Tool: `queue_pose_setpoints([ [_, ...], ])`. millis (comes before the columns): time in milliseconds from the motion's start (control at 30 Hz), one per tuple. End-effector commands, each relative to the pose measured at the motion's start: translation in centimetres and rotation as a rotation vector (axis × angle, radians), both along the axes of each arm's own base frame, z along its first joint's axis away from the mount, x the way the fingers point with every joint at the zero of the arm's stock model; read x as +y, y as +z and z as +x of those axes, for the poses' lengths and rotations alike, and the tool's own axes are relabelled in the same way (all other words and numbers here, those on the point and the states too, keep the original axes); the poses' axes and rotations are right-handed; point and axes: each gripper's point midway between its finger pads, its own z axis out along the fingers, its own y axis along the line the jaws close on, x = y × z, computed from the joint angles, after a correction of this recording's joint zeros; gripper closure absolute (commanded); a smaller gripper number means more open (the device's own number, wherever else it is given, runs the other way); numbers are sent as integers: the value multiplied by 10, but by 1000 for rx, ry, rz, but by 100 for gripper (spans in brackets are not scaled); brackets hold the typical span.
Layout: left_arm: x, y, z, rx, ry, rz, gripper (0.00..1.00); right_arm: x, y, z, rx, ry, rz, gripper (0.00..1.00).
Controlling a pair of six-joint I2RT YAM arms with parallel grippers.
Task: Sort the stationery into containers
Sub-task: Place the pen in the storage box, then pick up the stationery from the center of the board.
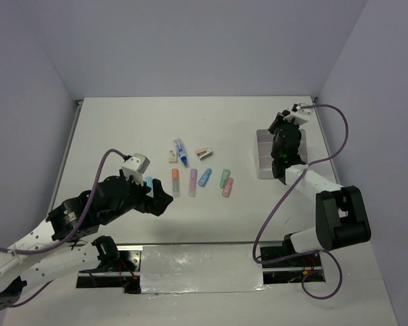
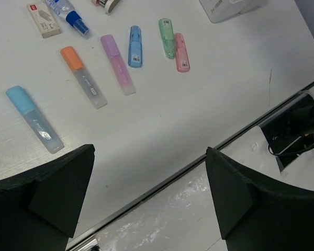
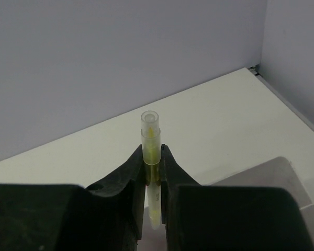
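Observation:
My right gripper is shut on a yellow-green marker with a clear cap, held over the translucent-white containers at the right; in the top view it hovers above their far side. My left gripper is open and empty, above the table's near edge, and shows in the top view. Ahead of it lie a light-blue marker, an orange one, a purple one, a short blue one, a green one and a pink one.
A boxed eraser and a blue-white tube lie behind the markers, with a small pink-white item to their right. A metal strip runs along the table's near edge. Walls close the back and sides.

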Motion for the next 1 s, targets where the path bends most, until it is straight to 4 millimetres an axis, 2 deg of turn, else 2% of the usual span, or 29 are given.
queue_pose_setpoints([
  [0, 4, 8, 0, -21, 16, -20, 1, 11, 14, 2, -71, 61, 33, 97],
  [67, 9, 15, 1, -31, 39, -20, 1, 12, 1, 0, -47, 69, 39, 84],
  [100, 16, 11, 0, -17, 55, 11, 1, 13, -4, -1, -31, 74, 40, 76],
  [133, 23, 18, 4, -33, 93, 17, 1, 16, -6, -1, -23, 89, 40, 67],
  [167, 29, 19, 5, -36, 115, 33, 1, 17, -11, -3, -9, 95, 37, 49],
  [200, 41, 23, 7, -48, 159, 61, 1, 16, -9, -5, -9, 97, 39, 43],
  [233, 48, 25, 8, -59, 180, 83, 1, 17, -9, -7, -9, 96, 55, 38],
  [300, 61, 31, 11, -85, 226, 111, 1, 15, -11, -11, 16, 90, 65, 37],
  [333, 73, 34, 14, -107, 273, 142, 1, 16, -1, -15, 4, 94, 76, 35],
  [467, 97, 31, 21, -150, 411, 133, 1, 24, 20, -31, 33, 129, 136, 33],
  [500, 98, 27, 22, -148, 427, 125, 1, 30, 29, -39, 34, 140, 147, 22],
  [533, 100, 26, 22, -143, 431, 124, 1, 34, 30, -43, 57, 142, 161, 18],
  [567, 104, 27, 21, -146, 447, 122, 1, 39, 27, -49, 120, 146, 176, 18],
  [600, 108, 27, 22, -144, 478, 116, 1, 55, 19, -55, 181, 178, 187, 15],
  [633, 112, 26, 23, -147, 498, 121, 1, 67, 25, -57, 209, 202, 199, 14],
  [667, 111, 25, 23, -144, 499, 122, 1, 74, -8, -67, 356, 194, 188, 13],
  [700, 110, 24, 24, -144, 491, 130, 1, 98, -21, -78, 427, 229, 167, 12],
  [767, 103, 21, 25, -138, 463, 142, 1, 112, -57, -97, 574, 191, 135, 12],
  [800, 101, 19, 26, -134, 456, 149, 1, 127, -72, -110, 625, 208, 114, 12],
  [833, 98, 16, 27, -125, 448, 165, 1, 132, -96, -121, 697, 179, 122, 12],
  [867, 96, 14, 27, -120, 440, 176, 1, 135, -107, -127, 728, 176, 114, 13],
  [933, 91, 10, 29, -108, 426, 197, 1, 145, -140, -139, 816, 183, 102, 22],
  [967, 89, 8, 30, -103, 420, 207, 1, 146, -149, -141, 839, 178, 101, 27],
])
